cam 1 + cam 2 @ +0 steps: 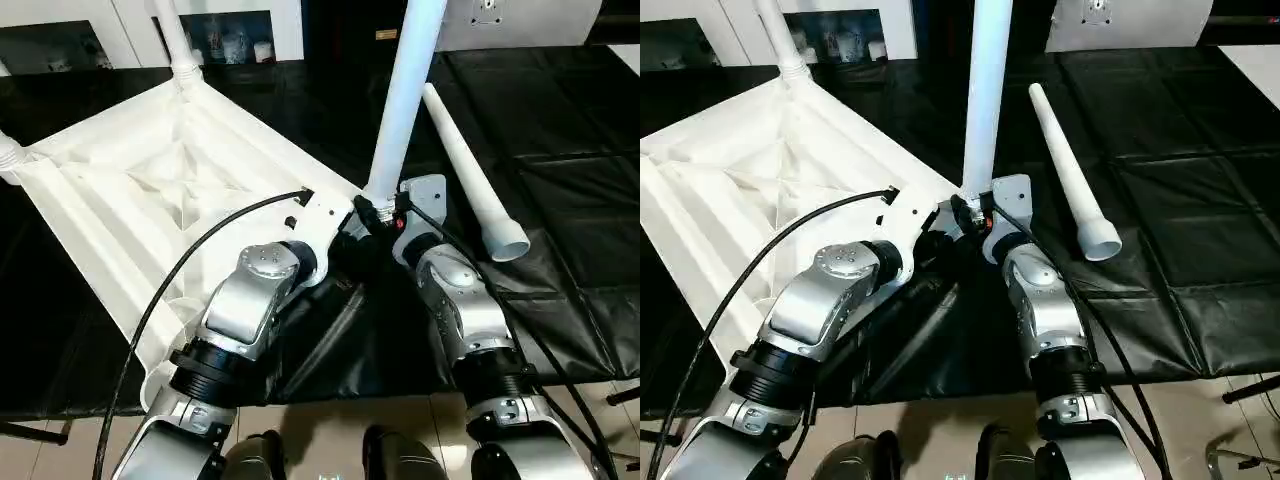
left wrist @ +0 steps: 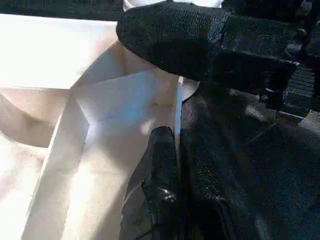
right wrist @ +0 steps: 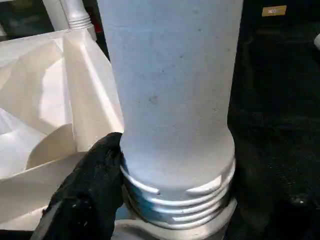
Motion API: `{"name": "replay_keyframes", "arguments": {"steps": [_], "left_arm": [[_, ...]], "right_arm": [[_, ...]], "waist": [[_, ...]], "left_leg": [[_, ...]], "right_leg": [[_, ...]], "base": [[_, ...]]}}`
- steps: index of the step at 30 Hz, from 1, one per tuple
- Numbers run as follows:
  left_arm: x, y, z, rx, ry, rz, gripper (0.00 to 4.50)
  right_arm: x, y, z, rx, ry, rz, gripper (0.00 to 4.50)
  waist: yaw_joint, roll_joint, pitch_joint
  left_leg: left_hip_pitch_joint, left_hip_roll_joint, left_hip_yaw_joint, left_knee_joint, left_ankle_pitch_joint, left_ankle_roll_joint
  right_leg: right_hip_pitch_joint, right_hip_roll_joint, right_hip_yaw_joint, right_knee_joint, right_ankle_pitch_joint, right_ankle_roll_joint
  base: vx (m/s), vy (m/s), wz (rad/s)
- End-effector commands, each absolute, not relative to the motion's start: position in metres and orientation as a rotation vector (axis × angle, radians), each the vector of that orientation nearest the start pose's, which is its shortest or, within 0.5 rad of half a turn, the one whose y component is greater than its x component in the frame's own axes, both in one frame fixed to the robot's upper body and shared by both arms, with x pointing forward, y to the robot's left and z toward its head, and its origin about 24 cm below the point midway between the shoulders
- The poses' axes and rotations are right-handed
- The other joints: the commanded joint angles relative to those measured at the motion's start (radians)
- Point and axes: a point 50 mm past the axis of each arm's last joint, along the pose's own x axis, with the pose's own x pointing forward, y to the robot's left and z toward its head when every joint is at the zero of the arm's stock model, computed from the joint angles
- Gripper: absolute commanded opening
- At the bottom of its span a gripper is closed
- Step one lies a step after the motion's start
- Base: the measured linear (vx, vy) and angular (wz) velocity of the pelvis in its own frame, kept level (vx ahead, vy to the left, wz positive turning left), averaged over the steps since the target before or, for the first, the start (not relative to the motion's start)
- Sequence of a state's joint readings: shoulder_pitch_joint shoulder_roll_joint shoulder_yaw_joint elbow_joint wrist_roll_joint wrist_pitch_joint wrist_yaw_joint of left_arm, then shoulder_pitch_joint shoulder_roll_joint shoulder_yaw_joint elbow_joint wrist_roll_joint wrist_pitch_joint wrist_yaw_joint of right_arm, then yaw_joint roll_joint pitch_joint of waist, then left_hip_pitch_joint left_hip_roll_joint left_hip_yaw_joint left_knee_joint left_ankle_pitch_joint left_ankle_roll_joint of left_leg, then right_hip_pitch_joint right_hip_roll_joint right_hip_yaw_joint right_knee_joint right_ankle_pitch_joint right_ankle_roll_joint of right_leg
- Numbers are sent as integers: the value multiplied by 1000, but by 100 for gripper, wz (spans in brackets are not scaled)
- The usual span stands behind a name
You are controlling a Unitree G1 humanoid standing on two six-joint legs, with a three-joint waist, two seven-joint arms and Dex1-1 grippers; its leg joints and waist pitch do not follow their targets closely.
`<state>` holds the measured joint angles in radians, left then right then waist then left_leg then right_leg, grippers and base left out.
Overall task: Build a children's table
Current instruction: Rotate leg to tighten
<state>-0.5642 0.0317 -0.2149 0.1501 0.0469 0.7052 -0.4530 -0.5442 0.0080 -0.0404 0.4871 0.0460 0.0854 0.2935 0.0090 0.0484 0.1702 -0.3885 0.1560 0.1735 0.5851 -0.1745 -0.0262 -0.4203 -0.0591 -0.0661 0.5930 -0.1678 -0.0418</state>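
Observation:
The children's table lies upside down on black sheeting, its white ribbed top facing up. Two legs stand in the far corners, one at the back and one at the left edge. A third leg stands upright at the near right corner. My right gripper is opening around its base, a black finger beside the thread rings showing above the socket. My left gripper is shut on the top's thin rim beside that corner. A loose leg lies to the right.
Black sheeting covers the work table under the work, and light tiles begin at its near edge. A white cabinet with glass doors stands behind. A black cable loops from my left arm over the table top.

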Motion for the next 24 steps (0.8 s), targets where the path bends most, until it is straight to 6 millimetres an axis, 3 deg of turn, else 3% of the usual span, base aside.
{"name": "replay_keyframes", "arguments": {"steps": [1,4,6,9,11,12,14,15,18,19,24], "left_arm": [[324,43,112,181,256,-729,0],[325,45,110,206,258,-737,0],[323,51,107,243,257,-773,0],[320,55,104,274,256,-813,0],[318,58,102,287,256,-832,0],[315,65,98,302,269,-868,0],[315,67,97,304,273,-872,0],[314,74,94,316,282,-887,0],[311,86,90,348,280,-940,0],[308,94,88,371,280,-981,0],[303,105,87,414,278,-1071,0]], "right_arm": [[331,-61,52,120,157,555,351],[334,-64,55,121,141,529,360],[335,-73,64,114,79,538,390],[334,-83,69,86,28,571,404],[333,-89,72,66,3,598,436],[329,-101,76,32,-29,648,439],[328,-104,77,23,-35,664,444],[324,-115,80,-21,-45,724,447],[319,-135,84,-108,-45,817,447],[317,-147,90,-153,-47,882,447],[312,-160,98,-222,-28,1023,447]], "waist": [[5,-17,-75],[1,-15,-65],[-2,-16,-64],[1,-16,-65],[3,-18,-67],[3,-16,-69],[3,-16,-70],[5,-18,-76],[6,-20,-78],[7,-23,-75],[9,-21,-70]], "left_leg": [[6,60,-26,-65,-152,129],[5,60,-30,-72,-198,110],[7,62,-32,-75,-219,94],[10,62,-31,-75,-216,96],[9,66,-29,-74,-189,106],[5,64,-29,-73,-167,115],[4,63,-27,-70,-147,130],[3,63,-27,-65,-101,152],[0,62,-24,-60,-65,191],[0,59,-25,-60,-75,201],[6,65,-24,-64,-111,185]], "right_leg": [[56,-95,55,-83,-287,-204],[54,-95,53,-91,-381,-176],[53,-95,54,-93,-405,-165],[51,-97,57,-95,-405,-160],[53,-96,59,-90,-363,-168],[57,-96,58,-86,-324,-181],[57,-95,59,-82,-280,-190],[64,-93,57,-74,-200,-213],[65,-92,56,-66,-129,-229],[67,-92,53,-70,-163,-225],[59,-91,53,-78,-267,-212]], "base": [[0,0,0],[0,0,0],[0,0,0],[0,0,0],[0,0,0],[0,0,0],[0,0,0],[0,0,0],[0,0,0],[0,0,0],[0,0,0]]}}
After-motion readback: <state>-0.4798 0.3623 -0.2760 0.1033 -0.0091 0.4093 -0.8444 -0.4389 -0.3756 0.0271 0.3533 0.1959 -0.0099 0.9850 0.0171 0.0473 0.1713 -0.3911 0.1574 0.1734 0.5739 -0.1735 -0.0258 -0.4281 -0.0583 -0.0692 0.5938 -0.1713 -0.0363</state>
